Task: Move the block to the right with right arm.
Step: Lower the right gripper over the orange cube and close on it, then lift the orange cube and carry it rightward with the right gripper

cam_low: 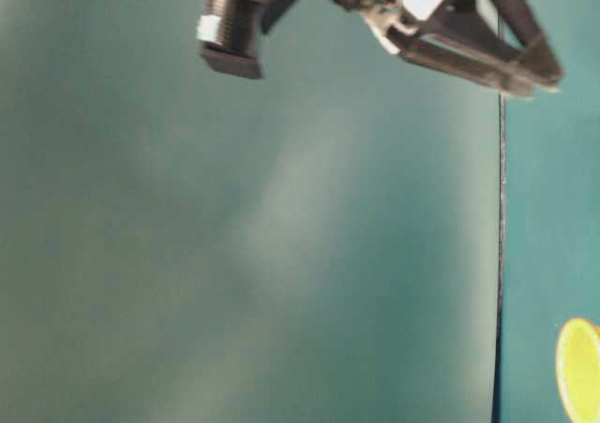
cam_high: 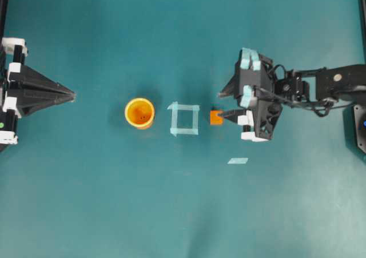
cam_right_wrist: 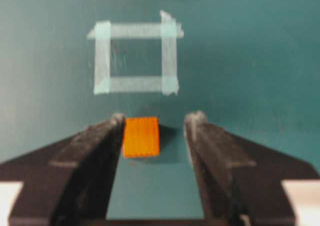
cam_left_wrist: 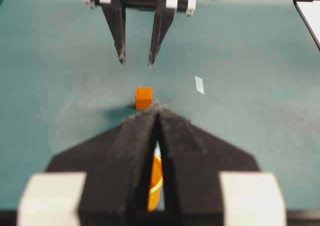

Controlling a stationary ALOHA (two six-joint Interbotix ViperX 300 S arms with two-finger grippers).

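Note:
The block (cam_high: 216, 118) is a small orange cube lying on the teal mat just right of the pale tape square (cam_high: 184, 119). My right gripper (cam_high: 222, 104) reaches in from the right and is open above it. In the right wrist view the block (cam_right_wrist: 141, 136) appears between the fingertips of the right gripper (cam_right_wrist: 157, 118), close against the left finger (cam_right_wrist: 102, 136), with a clear gap to the other finger. The left wrist view shows the block (cam_left_wrist: 144, 97) in front of the right gripper (cam_left_wrist: 136, 62). My left gripper (cam_high: 73, 96) is shut at the far left, its tips (cam_left_wrist: 157, 108) holding nothing.
A round orange cup (cam_high: 139, 112) stands upright left of the tape square (cam_right_wrist: 135, 58), also low at the right edge as the cup (cam_low: 579, 369). A short tape strip (cam_high: 238, 161) lies on the mat nearer the front, right of the block.

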